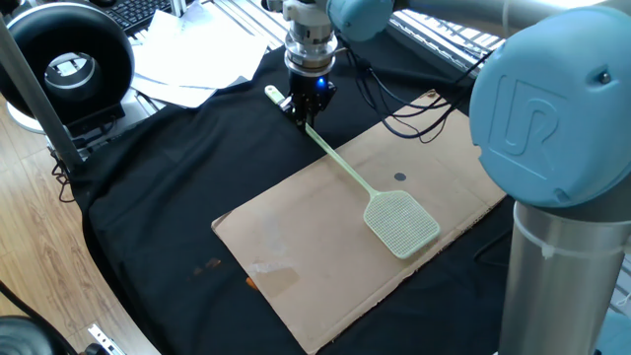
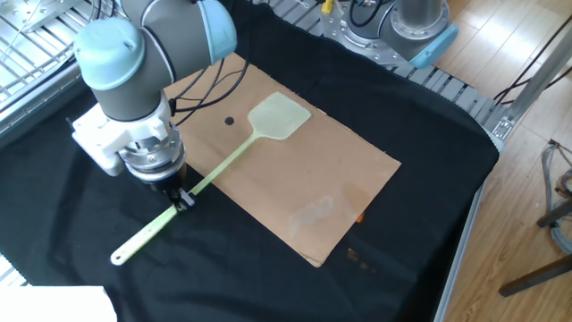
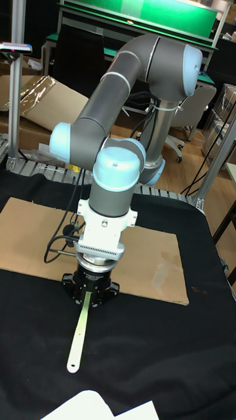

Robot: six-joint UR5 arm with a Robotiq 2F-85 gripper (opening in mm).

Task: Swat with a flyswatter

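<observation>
Clamped on the flyswatter [image 1: 367,186] partway along its thin handle, the gripper [image 1: 307,106] stands at the far edge of the cardboard sheet [image 1: 296,247], a short tail of handle poking out behind it. The mesh head lies low over the sheet's right part, near a small dark spot [image 1: 399,177]. It looks light, whippy and slick, so a firm hold on the handle suits it.

You have a table under a black cloth [image 1: 177,187]. A cardboard sheet [image 1: 325,247] lies flat on it at centre; white papers [image 1: 192,59] rest at its 11 o'clock edge, cables [image 1: 409,123] trail on at 1 o'clock.
</observation>
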